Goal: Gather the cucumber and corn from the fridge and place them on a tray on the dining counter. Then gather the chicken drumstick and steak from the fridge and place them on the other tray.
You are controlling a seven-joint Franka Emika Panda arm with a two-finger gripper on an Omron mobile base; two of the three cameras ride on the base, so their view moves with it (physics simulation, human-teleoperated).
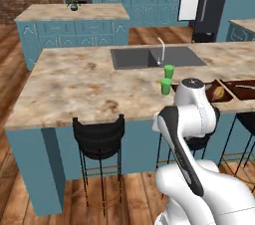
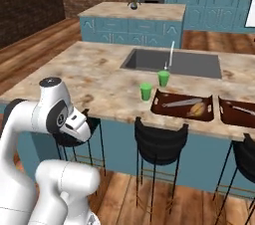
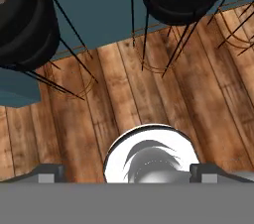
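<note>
Right base view shows the long beige stone dining counter (image 2: 94,77) on its blue-green base, with a grey sink (image 2: 172,62) set in its far side. Two bright green cups (image 2: 146,91) stand near the sink. Just right of them sits a dark brown tray (image 2: 162,100) holding silver tongs (image 2: 182,102) and a golden-tan chicken drumstick (image 2: 197,109). A second dark brown tray (image 2: 230,112) lies at the right edge, apart from the first. Black bar stools (image 2: 159,142) stand at the near side of the counter. In the left base view, the tall dark fridge (image 1: 211,5) stands far back on the right, its pale door swung open. Hand view looks down at the brown wooden floor (image 3: 129,99), and the gripper (image 3: 127,172) has its two dark tips wide apart, holding nothing.
</note>
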